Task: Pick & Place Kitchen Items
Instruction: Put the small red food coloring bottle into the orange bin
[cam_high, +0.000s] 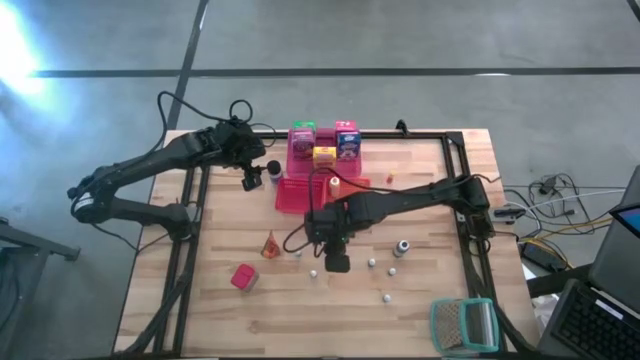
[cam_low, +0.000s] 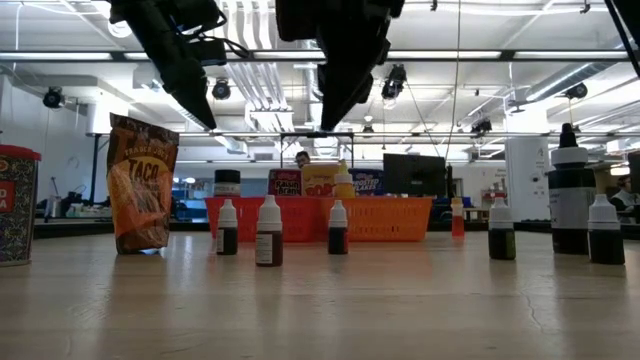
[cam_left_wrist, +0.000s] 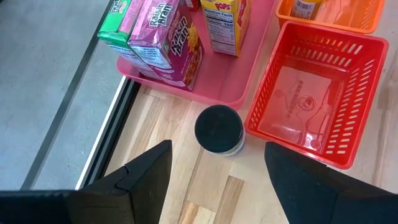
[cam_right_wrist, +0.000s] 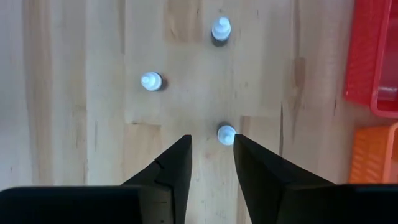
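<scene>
Right hand (cam_right_wrist: 211, 146) fingers parted, white-capped bottle (cam_right_wrist: 226, 134) on the table below their tips.

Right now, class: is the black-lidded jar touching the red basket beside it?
Touching. The left wrist view looks down on the black-lidded jar and the red basket, with no bare wood showing between them.
</scene>
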